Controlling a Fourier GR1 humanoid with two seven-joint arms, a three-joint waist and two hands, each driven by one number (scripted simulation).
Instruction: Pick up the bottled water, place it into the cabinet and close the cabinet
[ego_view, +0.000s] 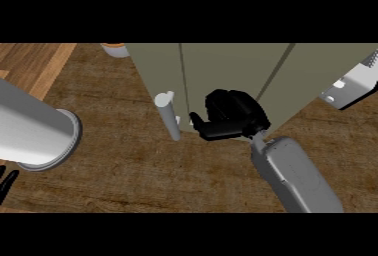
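The olive-grey cabinet (221, 65) stands at the top centre, with a pale bar handle (168, 115) on its front left. My right hand (230, 116) rests against the cabinet front just right of the handle. Its fingers are relaxed on the door panel, its thumb points left, and nothing shows in it. The door lies flush with the cabinet front. The bottled water is nowhere in view. Only the fingertips of my left hand (7, 183) show, at the lower left edge, straight and resting.
A large grey cylinder (29, 131) stands on the wooden counter (148, 175) at the left. A white and grey appliance (353, 85) juts in at the upper right. A small orange-and-white object (114, 49) sits behind the cabinet's left corner.
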